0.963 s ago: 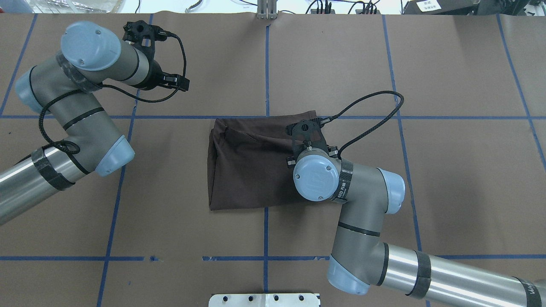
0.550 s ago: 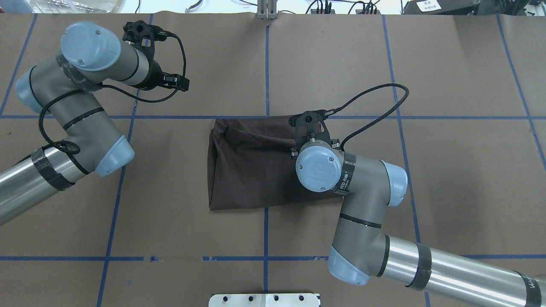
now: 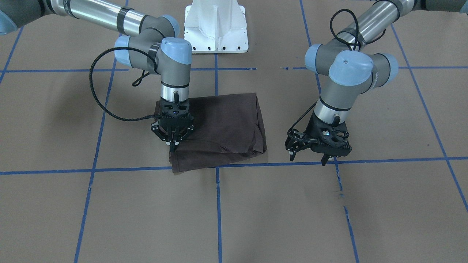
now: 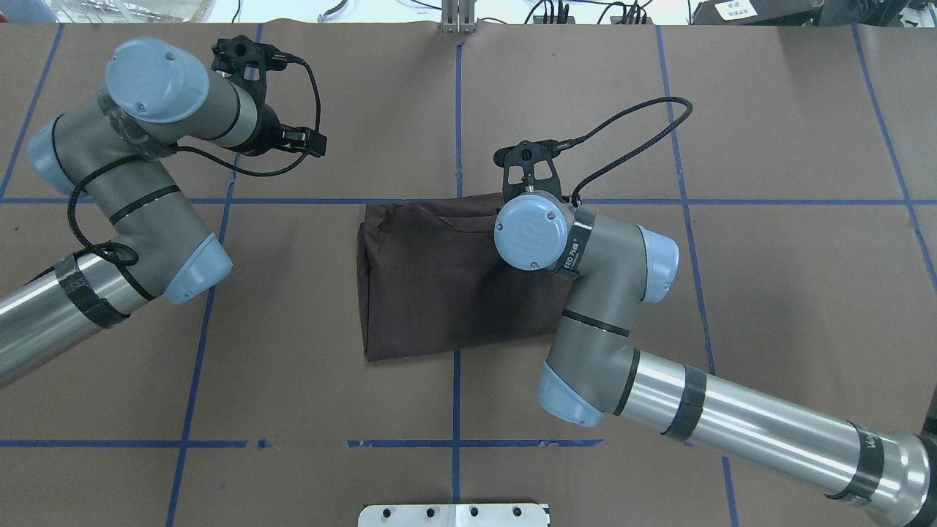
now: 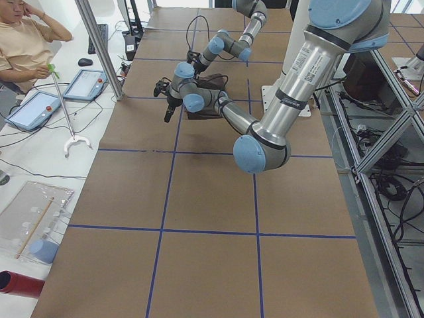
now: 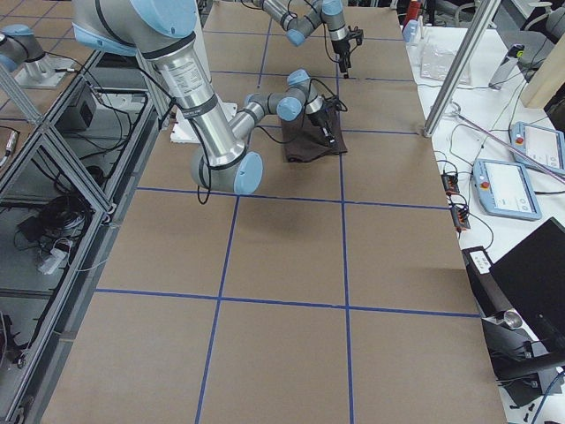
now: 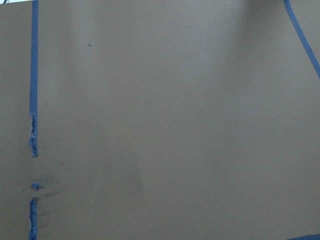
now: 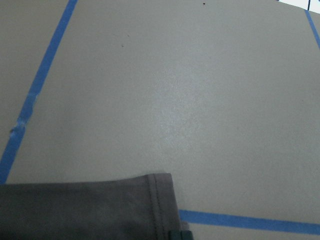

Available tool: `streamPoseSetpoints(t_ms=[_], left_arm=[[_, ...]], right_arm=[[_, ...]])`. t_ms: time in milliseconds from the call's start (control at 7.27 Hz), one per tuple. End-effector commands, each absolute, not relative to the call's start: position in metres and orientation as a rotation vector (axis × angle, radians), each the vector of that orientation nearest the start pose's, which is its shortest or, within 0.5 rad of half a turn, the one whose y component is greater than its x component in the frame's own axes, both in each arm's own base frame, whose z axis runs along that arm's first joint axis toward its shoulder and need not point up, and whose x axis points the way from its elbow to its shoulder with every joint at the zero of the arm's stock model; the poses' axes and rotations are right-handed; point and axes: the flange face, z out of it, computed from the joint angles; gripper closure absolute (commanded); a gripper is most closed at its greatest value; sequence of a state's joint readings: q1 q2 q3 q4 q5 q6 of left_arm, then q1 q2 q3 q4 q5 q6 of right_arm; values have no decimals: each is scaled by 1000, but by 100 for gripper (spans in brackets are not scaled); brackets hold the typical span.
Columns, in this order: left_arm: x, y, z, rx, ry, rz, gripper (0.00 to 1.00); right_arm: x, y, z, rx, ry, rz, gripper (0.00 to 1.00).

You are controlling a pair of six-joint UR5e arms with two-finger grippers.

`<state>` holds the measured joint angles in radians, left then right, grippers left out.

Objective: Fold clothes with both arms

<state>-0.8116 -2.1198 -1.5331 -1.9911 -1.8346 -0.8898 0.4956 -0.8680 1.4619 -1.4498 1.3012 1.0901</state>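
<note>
shirt (image 4: 439, 285) looks on its last fold. right gripper (image 3: 172, 141) pinched narrow on its corner, left gripper (image 3: 307, 159) wide open, idle. next, probably: release, lift clear.

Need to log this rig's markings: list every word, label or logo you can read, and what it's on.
"EED", then blurred characters: black band on the wrist of the right arm.
Embossed logo, seemingly "UR": blue joint cap beside it.
White label at the table's far edge: too small to read.
T-shirt: no readable print.
</note>
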Motion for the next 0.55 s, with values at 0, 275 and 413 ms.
streamPoseSetpoints(t_ms=[0, 275, 413], left_arm=[[404, -582, 310, 449, 846, 1, 0], [405, -581, 310, 446, 848, -1, 0], [415, -577, 302, 412, 870, -59, 0]], right_arm=[[-570, -509, 276, 561, -486, 118, 0], [-546, -530, 261, 495, -561, 99, 0], [-521, -543, 245, 419, -646, 92, 0]])
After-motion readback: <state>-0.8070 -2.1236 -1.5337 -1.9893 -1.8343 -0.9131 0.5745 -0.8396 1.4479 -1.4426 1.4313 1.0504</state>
